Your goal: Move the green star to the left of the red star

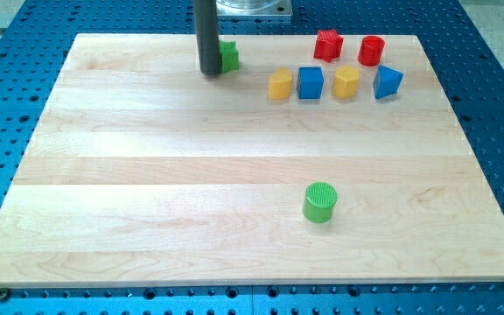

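The green star [228, 56] sits near the view's top, left of centre, partly hidden by my rod. My tip [210, 72] rests on the board right against the green star's left side. The red star [327, 45] stands near the view's top, well to the right of the green star, with a stretch of bare board between them.
A red cylinder [371, 50] stands right of the red star. Below them runs a row: yellow block [279, 85], blue cube [310, 82], yellow block [346, 81], blue triangular block [388, 81]. A green cylinder [320, 202] stands lower, right of centre. The wooden board [147, 192] lies on a blue perforated table.
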### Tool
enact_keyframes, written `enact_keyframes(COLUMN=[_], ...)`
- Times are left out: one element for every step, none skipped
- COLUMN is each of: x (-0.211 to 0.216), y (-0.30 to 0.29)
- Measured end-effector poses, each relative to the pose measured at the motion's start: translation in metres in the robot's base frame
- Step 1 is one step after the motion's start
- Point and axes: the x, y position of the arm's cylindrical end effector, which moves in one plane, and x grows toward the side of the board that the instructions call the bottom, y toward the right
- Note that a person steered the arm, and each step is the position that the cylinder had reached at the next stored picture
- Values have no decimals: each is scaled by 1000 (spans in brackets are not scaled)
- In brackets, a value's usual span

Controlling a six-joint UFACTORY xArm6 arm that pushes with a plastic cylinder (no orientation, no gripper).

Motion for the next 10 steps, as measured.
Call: enact_keyframes(x=[-21,-48,-54,-23,-17,-20,-31,-38,-20,120], y=[2,47,27,43,42,45,70,87,42,11])
